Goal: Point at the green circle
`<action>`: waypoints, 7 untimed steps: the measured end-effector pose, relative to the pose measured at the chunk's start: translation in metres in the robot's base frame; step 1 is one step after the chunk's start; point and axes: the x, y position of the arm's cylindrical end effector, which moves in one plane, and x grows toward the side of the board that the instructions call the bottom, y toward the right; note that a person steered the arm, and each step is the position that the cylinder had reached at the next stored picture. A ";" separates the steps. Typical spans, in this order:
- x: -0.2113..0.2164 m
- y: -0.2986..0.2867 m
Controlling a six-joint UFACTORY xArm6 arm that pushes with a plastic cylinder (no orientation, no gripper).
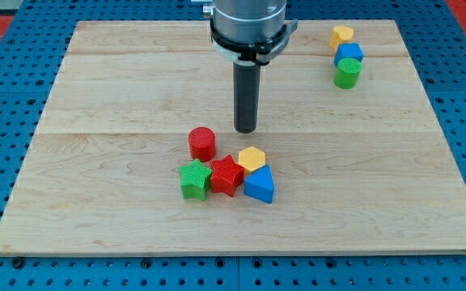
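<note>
The green circle (347, 73) sits at the view's top right, the lowest of a touching column of three blocks, below a blue block (349, 53) and a yellow block (342, 36). My tip (246, 129) rests on the board near the middle, far to the left of and below the green circle. It stands just up and right of a red circle (202, 144).
A cluster lies below my tip: a green star (194, 179), a red star (226, 175), a yellow hexagon (252, 158) and a blue triangle (259, 185). The wooden board (95, 162) is bordered by a blue perforated surface.
</note>
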 end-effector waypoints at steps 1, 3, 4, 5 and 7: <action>0.004 -0.068; 0.040 -0.023; -0.004 0.004; -0.010 0.119; -0.007 0.269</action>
